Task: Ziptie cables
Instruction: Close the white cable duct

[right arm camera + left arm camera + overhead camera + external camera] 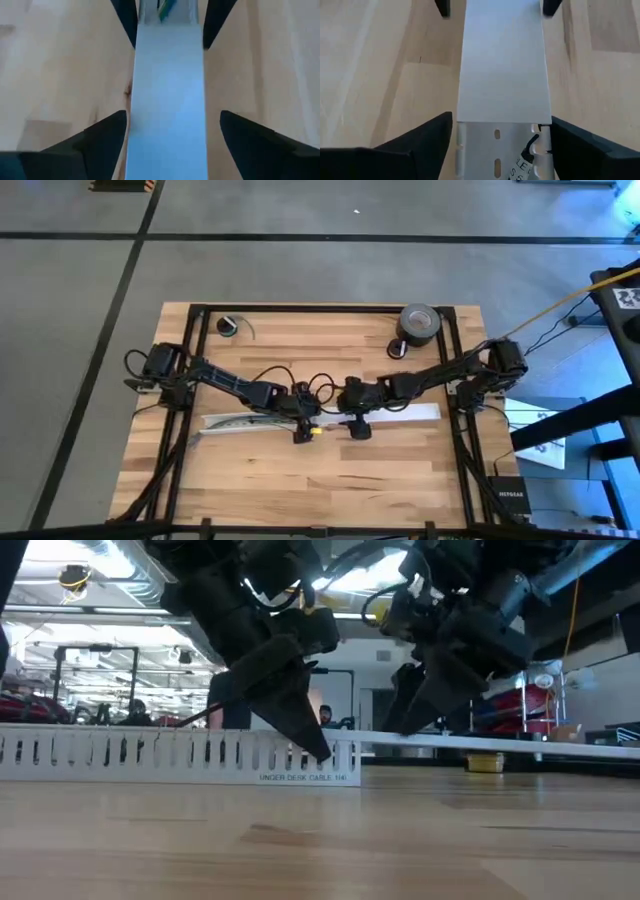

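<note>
The cables [235, 421] are thin grey-green wires lying along a white slotted tray [250, 424] left of the table's middle. One green wire end [165, 10] shows at the tray's mouth. A flat white cover strip [410, 412] runs on from the tray toward the right. My left gripper [502, 125] is open and points down astride the tray's right end. My right gripper [172, 117] is open astride the cover strip, just to the right of the left one. The ziptie is out of view. My left gripper has one finger [432, 137] on each side of the tray's end [500, 150], close beside its walls; I cannot tell whether they touch. My right gripper has one finger [107, 130] at the cover strip's edge [131, 120]; I cannot tell whether it touches. A gap shows at the other finger.
A grey tape roll [420, 323] stands at the far right of the table. A small dark ring [229, 326] lies at the far left. Black frame rails [460, 410] run along the table's sides. Bare wood lies toward the near edge.
</note>
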`<state>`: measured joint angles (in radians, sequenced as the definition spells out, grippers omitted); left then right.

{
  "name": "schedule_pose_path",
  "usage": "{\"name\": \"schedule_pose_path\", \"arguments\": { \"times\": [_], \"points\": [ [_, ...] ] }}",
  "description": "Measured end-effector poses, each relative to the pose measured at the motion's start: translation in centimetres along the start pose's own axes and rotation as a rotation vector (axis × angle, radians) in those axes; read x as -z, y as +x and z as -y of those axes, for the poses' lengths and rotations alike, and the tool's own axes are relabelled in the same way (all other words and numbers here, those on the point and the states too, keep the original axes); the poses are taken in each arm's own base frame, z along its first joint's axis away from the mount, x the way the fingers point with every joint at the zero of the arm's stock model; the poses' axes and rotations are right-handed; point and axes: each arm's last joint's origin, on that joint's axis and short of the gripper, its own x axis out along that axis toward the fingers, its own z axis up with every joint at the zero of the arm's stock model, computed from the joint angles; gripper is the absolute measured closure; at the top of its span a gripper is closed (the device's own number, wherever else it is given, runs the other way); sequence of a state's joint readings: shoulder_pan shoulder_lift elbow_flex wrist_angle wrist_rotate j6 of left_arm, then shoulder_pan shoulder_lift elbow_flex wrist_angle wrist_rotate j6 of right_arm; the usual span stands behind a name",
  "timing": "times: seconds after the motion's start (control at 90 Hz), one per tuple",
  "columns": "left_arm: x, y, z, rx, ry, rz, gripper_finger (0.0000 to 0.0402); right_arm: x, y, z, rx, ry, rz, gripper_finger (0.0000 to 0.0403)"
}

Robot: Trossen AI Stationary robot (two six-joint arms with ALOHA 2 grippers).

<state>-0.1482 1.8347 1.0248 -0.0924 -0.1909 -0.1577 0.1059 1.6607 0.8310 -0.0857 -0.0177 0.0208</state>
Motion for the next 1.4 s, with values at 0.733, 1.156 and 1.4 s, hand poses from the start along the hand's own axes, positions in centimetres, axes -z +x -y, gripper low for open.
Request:
{"name": "schedule_pose_path", "arguments": {
  "times": [0.733, 1.156, 1.4],
  "points": [
    [0.0, 0.0, 0.0, 0.001, 0.0, 0.003, 0.012, 0.1, 0.6, 0.1, 0.017, -0.003, -0.007, 0.0095],
    [0.0, 0.0, 0.0, 0.0, 0.0, 0.001, 0.012, 0.2, 1.0, 0.1, 0.017, -0.02, -0.004, 0.0095],
    [0.0, 0.0, 0.0, 0.0, 0.0, 0.0, 0.012, 0.3, 1.2, 0.1, 0.017, -0.02, -0.006, 0.0095]
  ]
}}
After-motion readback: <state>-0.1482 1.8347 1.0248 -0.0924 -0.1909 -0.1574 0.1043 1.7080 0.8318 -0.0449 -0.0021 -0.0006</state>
